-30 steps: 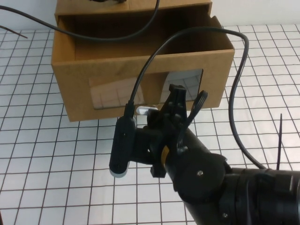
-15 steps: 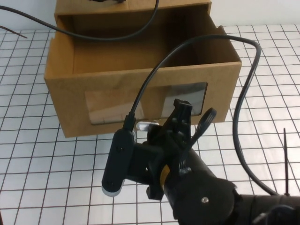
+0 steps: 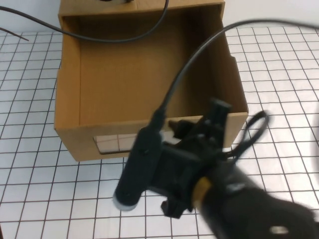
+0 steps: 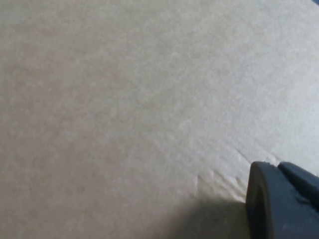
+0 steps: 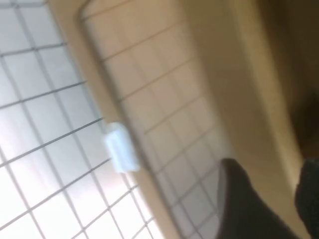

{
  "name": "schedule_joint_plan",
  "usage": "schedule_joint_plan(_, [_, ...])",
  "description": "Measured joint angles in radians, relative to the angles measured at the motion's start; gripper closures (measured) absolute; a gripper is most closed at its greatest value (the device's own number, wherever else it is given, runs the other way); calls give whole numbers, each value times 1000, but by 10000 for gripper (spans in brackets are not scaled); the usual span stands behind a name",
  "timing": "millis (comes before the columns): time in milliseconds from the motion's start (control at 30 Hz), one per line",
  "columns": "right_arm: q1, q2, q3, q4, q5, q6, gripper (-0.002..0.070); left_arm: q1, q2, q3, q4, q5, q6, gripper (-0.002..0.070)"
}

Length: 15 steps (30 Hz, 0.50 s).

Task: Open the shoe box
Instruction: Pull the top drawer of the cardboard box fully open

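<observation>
The brown cardboard shoe box point(image 3: 70, 79) stands at the back of the grid table, its drawer slid out and the empty inside facing up. The front wall has a clear window point(image 3: 112, 143). My right gripper point(image 3: 199, 117) hovers at that front wall's top edge, open; in the right wrist view the right gripper point(image 5: 279, 189) shows bare cardboard between its two fingers. A small white pull tab point(image 5: 121, 147) on the front wall lies apart from them. The left gripper rests close against plain cardboard point(image 4: 124, 99); its two fingers are closed together.
Black cables point(image 3: 99, 37) cross over the box and loop beside my right arm point(image 3: 249, 199). The white grid-marked table point(image 3: 30, 169) spreads out on both sides of the box and in front of it.
The drawer front has come nearer and more of the inside shows. My right gripper has let go of the white tab, opened and risen to the front wall's top edge.
</observation>
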Motion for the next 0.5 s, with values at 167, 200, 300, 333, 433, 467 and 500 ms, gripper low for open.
schedule_joint_plan(167, [9,-131,-22,81,80,2,502,0,0,-42,10,23,6,678])
schedule_joint_plan(200, [0,-159,-31,97,96,2,519,0,0,-57,15,32,7,678])
schedule_joint_plan(300, [-61,-233,-45,122,118,12,584,0,-18,-98,15,47,10,678])
schedule_joint_plan(333, [-86,-252,-48,129,119,14,606,0,-29,-104,15,56,15,678])
schedule_joint_plan(433, [-202,-313,-54,168,117,16,664,0,-88,-112,28,88,24,677])
schedule_joint_plan(467, [-252,-330,-58,189,111,16,673,0,-110,-112,45,95,24,677])
schedule_joint_plan(500, [-306,-345,-60,214,100,16,678,0,-133,-108,67,99,19,677])
